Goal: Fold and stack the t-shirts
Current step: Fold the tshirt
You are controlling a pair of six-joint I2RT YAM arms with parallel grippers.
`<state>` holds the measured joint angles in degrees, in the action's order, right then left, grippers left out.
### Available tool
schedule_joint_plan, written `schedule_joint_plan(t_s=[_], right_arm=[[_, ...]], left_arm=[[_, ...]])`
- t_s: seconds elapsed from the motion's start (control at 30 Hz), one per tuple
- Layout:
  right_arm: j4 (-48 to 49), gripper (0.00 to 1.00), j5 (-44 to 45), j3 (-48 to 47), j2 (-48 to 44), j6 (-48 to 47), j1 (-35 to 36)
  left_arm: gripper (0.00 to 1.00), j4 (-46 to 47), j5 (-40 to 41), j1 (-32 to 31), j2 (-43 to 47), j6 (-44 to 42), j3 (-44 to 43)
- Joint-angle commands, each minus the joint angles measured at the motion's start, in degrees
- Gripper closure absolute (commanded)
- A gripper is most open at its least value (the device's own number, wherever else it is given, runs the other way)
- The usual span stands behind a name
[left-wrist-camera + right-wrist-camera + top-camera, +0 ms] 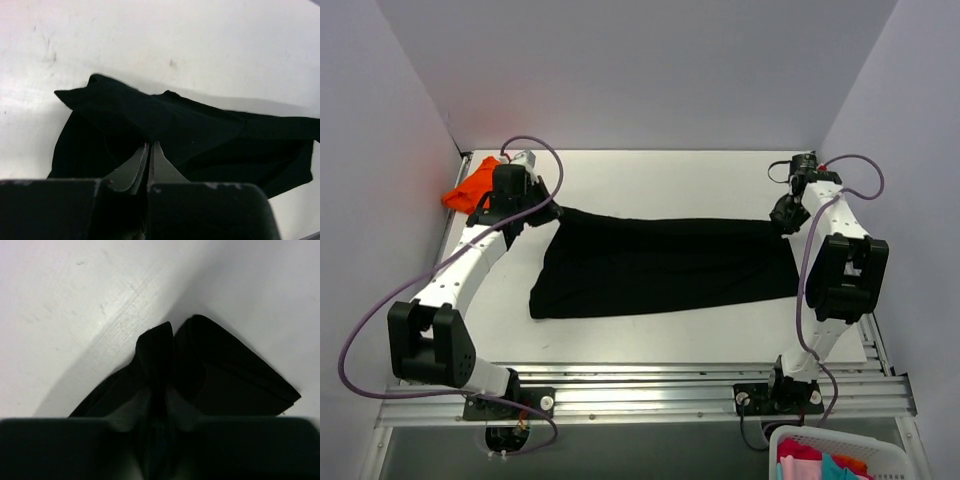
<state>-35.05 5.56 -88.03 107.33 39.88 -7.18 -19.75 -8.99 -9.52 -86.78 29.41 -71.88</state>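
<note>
I want to lift both back corners of the black shirt [665, 268] evenly and pull it tight, so it folds flat. The orange shirt [470, 188] lies far left. My left pincer [150, 146] is squeezed on one corner. My right pincer [159, 390] is letting go of the other.

no readable text, labels, brands or numbers in any view, nothing legible on either arm, the cloth or the table
</note>
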Motion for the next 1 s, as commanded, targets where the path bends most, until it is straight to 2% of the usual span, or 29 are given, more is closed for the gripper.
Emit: schedule_joint_plan(t_s=[0.0,0.03,0.07,0.1,0.2,0.27,0.33,0.43,0.57,0.67,0.77,0.8,0.97], right_arm=[[0.24,0.74,1.21,5.22,-4.66,-1.47,-1.17],[0.59,0.53,1.47,8.19,-5.19,-1.47,-1.34],[1.03,0.15,1.73,9.62,-5.63,-1.38,-1.87],[1.21,0.01,1.99,10.85,-6.51,-1.47,-2.13],[1.73,0.00,3.14,14.28,-7.92,-1.56,-3.53],[1.56,0.00,3.40,15.60,-8.62,-1.82,-4.24],[1.65,0.00,3.23,15.87,-9.85,-1.91,-4.86],[1.56,0.00,2.88,15.70,-10.91,-1.74,-4.86],[0.95,0.00,1.30,14.64,-11.18,-1.30,-4.77],[0.42,0.00,0.42,13.33,-10.91,-1.12,-4.86],[0.16,0.00,-0.46,12.18,-10.47,-1.12,-4.86],[-0.02,0.00,-0.46,11.83,-10.30,-1.21,-4.86],[-1.07,0.00,-0.73,10.07,-9.95,-2.08,-4.77]], left_arm=[[0.98,-0.20,5.03,-1.99,6.87,-0.93,5.77],[0.98,-0.73,5.91,-2.34,7.85,-0.67,9.00],[0.98,-2.47,6.70,-2.69,8.47,0.20,10.34],[0.97,-3.45,8.01,-3.05,9.95,0.91,11.66],[0.79,-7.75,8.47,-5.24,13.03,4.42,15.53],[0.44,-10.56,10.30,-7.70,15.32,6.80,17.46],[0.05,-11.62,11.54,-9.28,19.44,8.20,18.35],[0.06,-13.82,13.12,-10.17,24.19,9.35,17.83],[0.06,-15.67,17.33,-10.26,25.26,9.18,14.67],[0.06,-14.62,18.31,-10.08,19.30,7.42,11.07],[0.06,-12.87,17.18,-9.03,9.20,6.02,6.67],[0.04,-11.82,15.17,-8.16,4.30,5.66,5.70],[0.00,-2.94,4.88,-5.52,-6.98,1.45,-0.35]])
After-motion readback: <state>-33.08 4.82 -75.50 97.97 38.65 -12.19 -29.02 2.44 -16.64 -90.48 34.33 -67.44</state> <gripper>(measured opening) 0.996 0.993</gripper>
